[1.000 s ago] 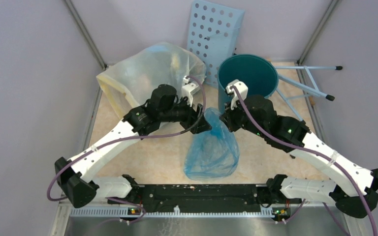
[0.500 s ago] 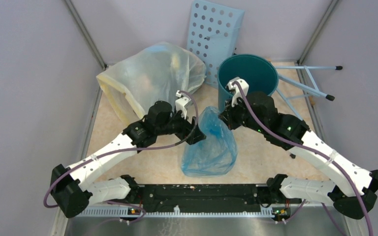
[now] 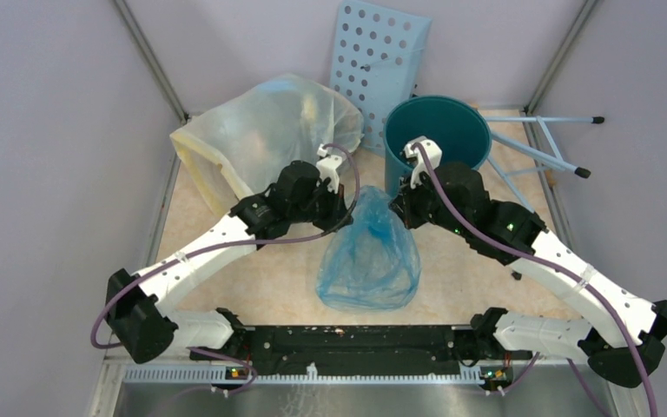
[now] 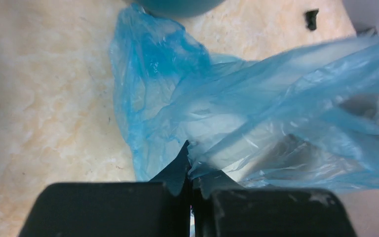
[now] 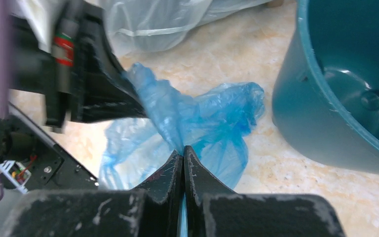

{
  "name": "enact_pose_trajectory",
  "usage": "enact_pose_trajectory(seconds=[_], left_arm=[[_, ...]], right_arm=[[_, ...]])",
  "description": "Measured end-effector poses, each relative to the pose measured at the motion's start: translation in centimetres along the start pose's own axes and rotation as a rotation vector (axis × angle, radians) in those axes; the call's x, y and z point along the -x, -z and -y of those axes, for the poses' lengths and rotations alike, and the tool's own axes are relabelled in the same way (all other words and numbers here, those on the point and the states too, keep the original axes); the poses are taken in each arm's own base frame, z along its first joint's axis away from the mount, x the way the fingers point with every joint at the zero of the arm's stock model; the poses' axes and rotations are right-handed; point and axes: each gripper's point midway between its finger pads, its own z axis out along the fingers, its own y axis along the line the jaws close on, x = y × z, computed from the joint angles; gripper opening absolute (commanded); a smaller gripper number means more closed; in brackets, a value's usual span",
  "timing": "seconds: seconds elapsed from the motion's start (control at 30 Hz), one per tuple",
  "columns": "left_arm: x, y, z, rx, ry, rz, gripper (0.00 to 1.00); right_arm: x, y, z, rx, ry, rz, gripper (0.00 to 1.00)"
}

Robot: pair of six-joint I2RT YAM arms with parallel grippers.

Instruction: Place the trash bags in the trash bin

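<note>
Bag (image 3: 369, 261), crinkly translucent light blue, left hand (image 4: 191, 177) and right hand (image 5: 183, 155) pinching it

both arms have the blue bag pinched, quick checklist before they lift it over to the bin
1. Left gripper shut on the light-blue bag: ok.
2. Right gripper shut on the same bag: ok.
3. Trash bin upright, mouth open: ok.
4. Bag lifted clear of the tabletop: not ok, its lower part lies on it.
5. Large whitish bag clear of the left gripper: ok.
</note>
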Motion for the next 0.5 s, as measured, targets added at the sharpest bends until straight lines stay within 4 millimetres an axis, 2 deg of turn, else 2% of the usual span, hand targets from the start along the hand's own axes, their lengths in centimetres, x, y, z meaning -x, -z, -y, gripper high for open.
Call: enact_pose_trajectory(seconds=[0.13,0.3,0.5], left_arm=[[3.3,1.8,1.2,0.01,-0.01,0.044,0.0],[7.3,4.0,3.8,-0.025,-0.021,0.074,0.0],[9.4,4.1,6.1,-0.098,0.019,0.016,0.0]], right_arm=[[-0.2,0.2,1.7,-0.096,-0.002,-0.002,0.0],[0.1,1.3,4.4,-0.239,-0.013,0.03,0.0],[1.2,3.1,5.8,-0.311,-0.017,0.098,0.01]])
